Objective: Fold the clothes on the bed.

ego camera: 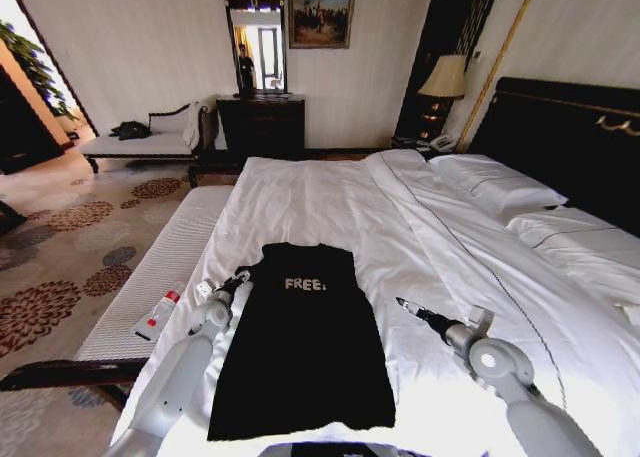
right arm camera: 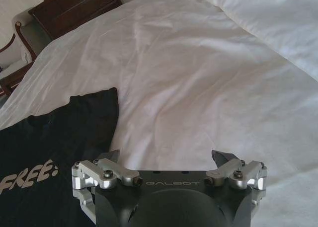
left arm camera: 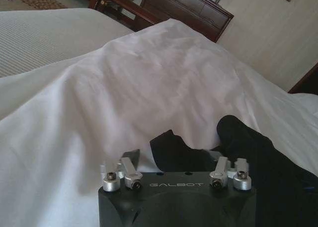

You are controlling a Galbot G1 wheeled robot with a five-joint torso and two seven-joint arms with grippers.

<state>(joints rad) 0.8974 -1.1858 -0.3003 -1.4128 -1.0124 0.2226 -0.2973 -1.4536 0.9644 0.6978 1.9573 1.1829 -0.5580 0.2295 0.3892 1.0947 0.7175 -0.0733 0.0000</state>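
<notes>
The clothes are one black T-shirt [ego camera: 300,347] with white "FREE" lettering, lying flat in a narrow oblong on the white duvet of the bed [ego camera: 330,197]. My left gripper [ego camera: 240,277] is at the shirt's upper left corner. In the left wrist view this gripper [left arm camera: 176,157] is open, with a raised bunch of the black fabric [left arm camera: 268,162] lying between its fingers. My right gripper [ego camera: 403,304] hovers over bare duvet to the right of the shirt, apart from it. The right wrist view shows it [right arm camera: 166,157] open and empty, beside the shirt [right arm camera: 59,142].
A small white bottle with a red cap [ego camera: 158,315] lies on the ribbed bench [ego camera: 170,257] along the bed's left side. Pillows [ego camera: 500,187] and the dark headboard [ego camera: 570,137] are at the right. A chaise [ego camera: 150,142] and a dresser [ego camera: 262,125] stand at the far wall.
</notes>
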